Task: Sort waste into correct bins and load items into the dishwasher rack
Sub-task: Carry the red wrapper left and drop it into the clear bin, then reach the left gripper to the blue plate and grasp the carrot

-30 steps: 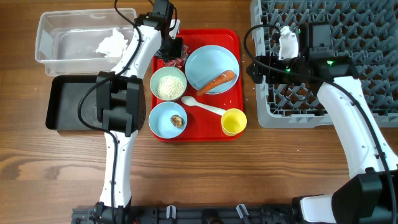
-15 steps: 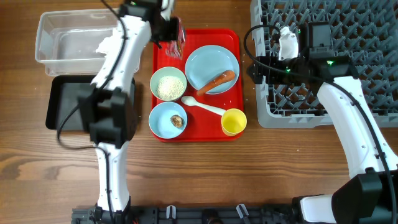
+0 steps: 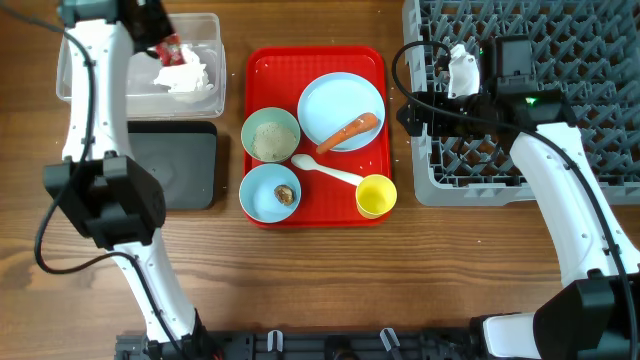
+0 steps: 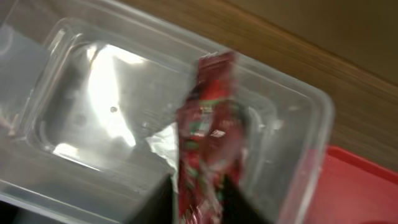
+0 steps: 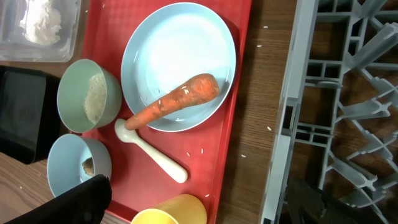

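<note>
My left gripper hangs over the clear tub, jaws a little apart. The red wrapper stands loose between its fingers, just above the crumpled tissue. The red tray carries the blue plate with the carrot, a green bowl of rice, a blue bowl with a brown morsel, the spoon and the yellow cup. My right gripper is open and empty between tray and grey rack.
The black tray lies below the clear tub, partly under my left arm. A few rice grains lie loose on the red tray and the wood. Bare table runs along the front edge.
My left arm swung left from the red tray to over the clear tub, carrying the red wrapper, and its jaws have eased apart. The right arm has not moved.
</note>
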Action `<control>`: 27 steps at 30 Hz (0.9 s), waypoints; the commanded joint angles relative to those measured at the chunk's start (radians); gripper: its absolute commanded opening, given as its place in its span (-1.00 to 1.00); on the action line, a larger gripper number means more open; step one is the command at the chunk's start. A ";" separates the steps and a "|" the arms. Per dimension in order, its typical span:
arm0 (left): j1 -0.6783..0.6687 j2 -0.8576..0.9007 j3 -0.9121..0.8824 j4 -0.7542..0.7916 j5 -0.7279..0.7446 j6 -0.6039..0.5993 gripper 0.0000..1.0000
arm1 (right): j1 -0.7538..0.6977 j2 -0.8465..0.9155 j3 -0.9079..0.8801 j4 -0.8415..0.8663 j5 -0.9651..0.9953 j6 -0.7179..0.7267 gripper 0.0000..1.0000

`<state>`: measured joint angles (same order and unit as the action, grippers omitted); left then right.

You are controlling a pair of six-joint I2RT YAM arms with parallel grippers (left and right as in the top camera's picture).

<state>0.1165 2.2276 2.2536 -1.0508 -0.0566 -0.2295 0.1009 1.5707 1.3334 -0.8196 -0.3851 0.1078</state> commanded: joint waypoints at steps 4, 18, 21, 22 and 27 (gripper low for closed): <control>0.009 0.048 0.004 0.010 0.027 -0.018 0.99 | -0.003 0.010 0.014 0.000 -0.017 0.026 0.86; -0.186 -0.020 0.004 -0.146 0.464 0.254 0.79 | -0.003 0.006 0.015 -0.001 -0.024 0.026 0.84; -0.287 -0.020 0.004 -0.189 0.463 0.351 0.81 | -0.013 -0.030 0.019 0.002 -0.078 0.023 0.84; -0.329 -0.020 0.004 -0.198 0.451 0.383 0.82 | -0.025 -0.050 0.022 -0.001 -0.087 0.024 0.84; -0.498 -0.016 0.003 -0.197 0.228 0.436 0.90 | -0.131 -0.211 0.022 -0.017 -0.102 0.022 0.89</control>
<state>-0.3031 2.2475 2.2528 -1.2469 0.3229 0.1226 0.0082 1.4502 1.3334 -0.8307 -0.4538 0.1272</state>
